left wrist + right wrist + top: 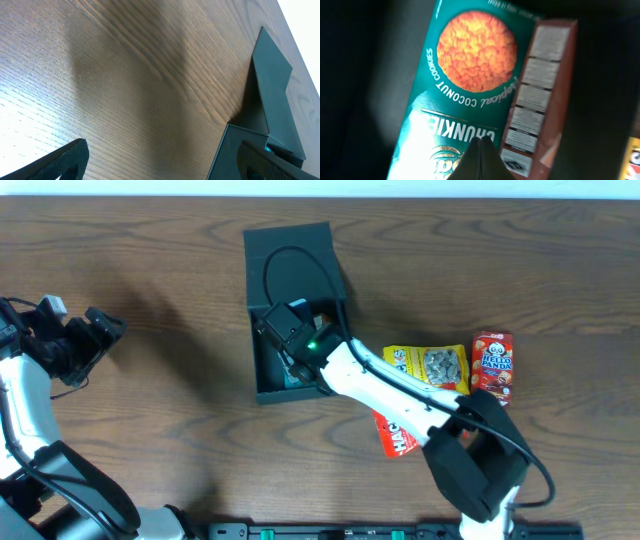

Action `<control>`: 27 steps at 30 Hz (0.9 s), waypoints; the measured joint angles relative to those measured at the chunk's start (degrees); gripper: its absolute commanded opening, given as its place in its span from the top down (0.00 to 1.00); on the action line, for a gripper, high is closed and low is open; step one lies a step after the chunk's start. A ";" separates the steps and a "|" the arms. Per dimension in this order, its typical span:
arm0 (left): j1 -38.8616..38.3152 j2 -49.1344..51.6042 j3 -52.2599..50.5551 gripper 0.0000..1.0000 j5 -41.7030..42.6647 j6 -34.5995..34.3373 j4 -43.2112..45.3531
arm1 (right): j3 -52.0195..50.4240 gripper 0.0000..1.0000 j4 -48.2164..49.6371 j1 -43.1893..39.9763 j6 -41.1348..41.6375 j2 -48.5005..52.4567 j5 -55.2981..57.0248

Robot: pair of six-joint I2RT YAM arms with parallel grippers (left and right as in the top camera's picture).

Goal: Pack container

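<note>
The container (254,350) is a dark box at the table's middle, its flap lid (288,255) open toward the back. My right gripper (481,142) reaches down into it, shut, with nothing between its fingertips. Just under the tips lies a green coconut cookie packet (465,65), and a brown packet (540,90) lies beside it. From overhead a bit of the green packet (297,380) shows in the box under the right wrist. My left gripper (95,350) hovers open over bare wood far to the left. In its own view the container (272,90) stands off to the right.
To the right of the container lie a yellow snack bag (430,365), a red Hello Panda box (492,365) and a red packet (398,435) partly under the right arm. The right arm crosses from the front right to the box.
</note>
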 measured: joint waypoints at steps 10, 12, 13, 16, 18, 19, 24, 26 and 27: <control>0.00 0.00 0.00 0.05 0.00 0.15 -0.02 | 0.00 0.98 -3.26 0.00 0.02 2.29 5.60; 0.00 0.00 0.00 0.05 0.00 0.15 0.00 | 0.00 0.99 -4.55 0.00 0.22 2.29 7.89; 0.00 0.00 0.00 0.05 0.00 0.15 -0.02 | 0.00 0.98 -5.29 0.00 0.55 2.29 9.42; 0.00 0.00 0.00 0.05 0.00 0.15 -0.02 | 0.00 0.99 -5.77 0.00 1.33 2.29 11.82; 0.00 0.00 0.00 0.05 0.00 0.15 -0.02 | 0.00 0.98 -5.66 0.00 1.73 2.29 12.59; 0.02 0.00 0.00 0.05 0.00 0.15 -0.02 | 0.00 0.98 -5.60 0.00 1.88 2.29 12.79; 0.00 0.00 0.00 0.05 0.00 0.15 -0.20 | 0.00 0.99 -3.58 -0.09 2.49 2.34 12.90; 0.00 0.00 0.00 0.05 0.00 0.15 -0.26 | 0.00 0.98 -2.69 -0.37 2.67 2.60 12.35; 0.00 0.00 0.00 0.05 0.00 0.15 -0.26 | 0.00 0.98 -2.47 -0.57 2.69 2.82 12.17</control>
